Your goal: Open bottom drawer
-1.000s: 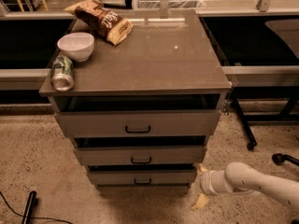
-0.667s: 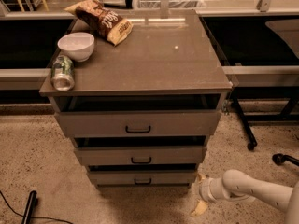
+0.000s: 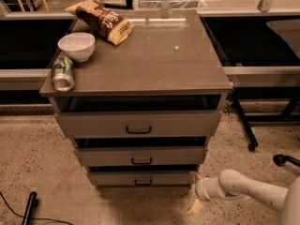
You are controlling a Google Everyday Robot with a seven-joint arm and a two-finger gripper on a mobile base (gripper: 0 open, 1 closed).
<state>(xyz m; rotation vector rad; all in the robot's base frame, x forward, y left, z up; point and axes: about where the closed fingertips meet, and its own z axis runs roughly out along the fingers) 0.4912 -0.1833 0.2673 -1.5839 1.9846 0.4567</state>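
Observation:
The bottom drawer (image 3: pixel 117 178) is the lowest of three grey-brown fronts on the cabinet, with a small black bar handle (image 3: pixel 143 182) at its centre. A dark gap shows above its front. My gripper (image 3: pixel 193 191) is low on the right, just beside the drawer's right end and near the floor. Its two tan fingers (image 3: pixel 193 176) are spread apart, one above the other, with nothing between them. It is to the right of the handle and not touching it. My white arm (image 3: pixel 248 191) comes in from the lower right.
The cabinet top (image 3: pixel 154 60) holds a white bowl (image 3: pixel 76 46), a green can (image 3: pixel 63 72) lying at the left edge and a snack bag (image 3: pixel 101 18). The middle drawer (image 3: pixel 140 156) and top drawer (image 3: pixel 138 124) sit above. A black chair base (image 3: pixel 286 161) is right, a dark tool (image 3: pixel 29 207) lower left.
My gripper has shifted slightly left, closer to the bottom drawer's right end. The drawers and the things on top have not moved.

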